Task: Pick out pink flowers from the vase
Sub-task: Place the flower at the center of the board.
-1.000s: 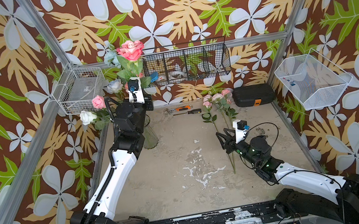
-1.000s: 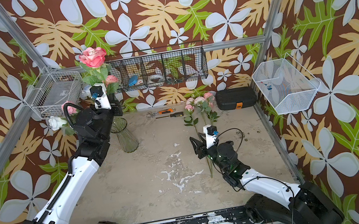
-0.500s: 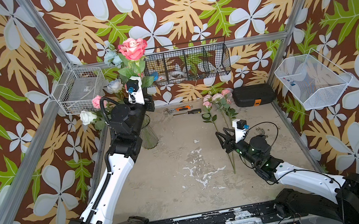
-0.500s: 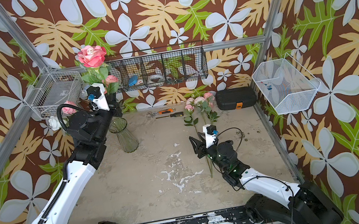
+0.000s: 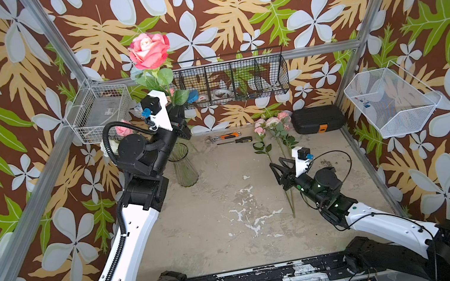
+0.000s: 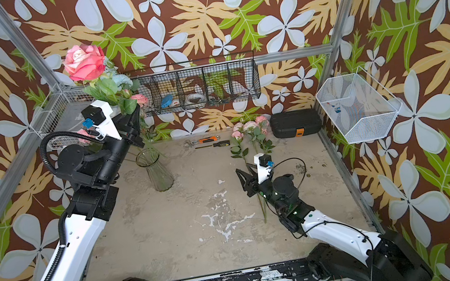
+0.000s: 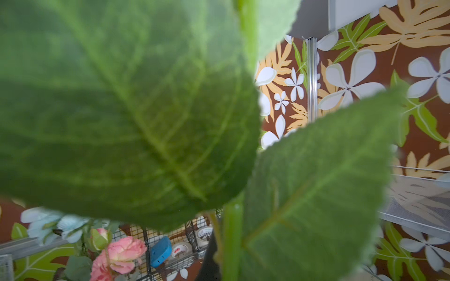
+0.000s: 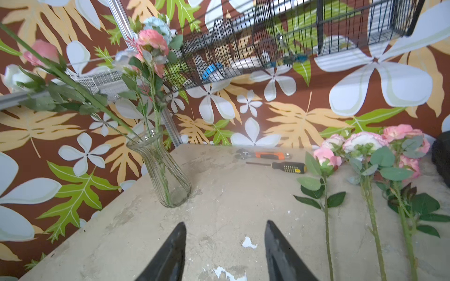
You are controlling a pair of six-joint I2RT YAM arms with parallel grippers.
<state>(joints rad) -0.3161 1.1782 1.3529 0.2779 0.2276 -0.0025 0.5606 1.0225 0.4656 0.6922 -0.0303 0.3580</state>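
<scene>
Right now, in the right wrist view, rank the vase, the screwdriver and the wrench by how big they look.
1. The vase: by far the largest, and it also stands nearer the camera.
2. The screwdriver and the wrench: about the same length, lying side by side, so neither ranks above the other.

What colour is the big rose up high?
Pink. The big rose shows best in a top view.

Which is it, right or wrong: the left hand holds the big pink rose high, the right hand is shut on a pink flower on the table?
Wrong on the right hand: the right wrist view shows it open and empty, the pink flowers lying beside it. The left hand does hold the big pink rose high.
</scene>
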